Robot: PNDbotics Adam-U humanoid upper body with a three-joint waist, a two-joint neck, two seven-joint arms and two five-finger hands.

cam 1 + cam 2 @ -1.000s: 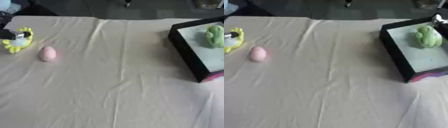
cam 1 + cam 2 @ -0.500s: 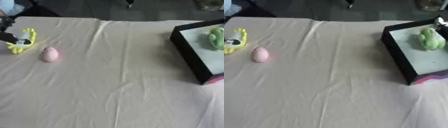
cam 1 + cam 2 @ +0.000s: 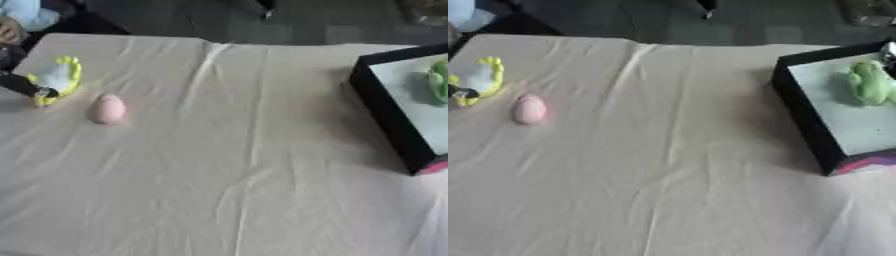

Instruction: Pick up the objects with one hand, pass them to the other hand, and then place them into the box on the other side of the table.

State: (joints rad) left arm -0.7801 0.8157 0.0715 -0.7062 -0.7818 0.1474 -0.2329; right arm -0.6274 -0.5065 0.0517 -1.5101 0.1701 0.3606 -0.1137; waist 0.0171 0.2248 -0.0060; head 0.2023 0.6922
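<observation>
Yellow-rimmed and soft-looking, the toy (image 3: 56,78) lies just beside the pink egg (image 3: 109,108), pinched at its lower edge by the left hand (image 3: 19,84); it probably handles light and squashy there.

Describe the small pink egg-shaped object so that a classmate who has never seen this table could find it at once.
Start at the cream cloth-covered table and go to its far left side, opposite the black box. The smooth pink egg-shaped object lies alone on the cloth, just right of the yellow and white toy. It is the only pink, plain, rounded thing there.
</observation>
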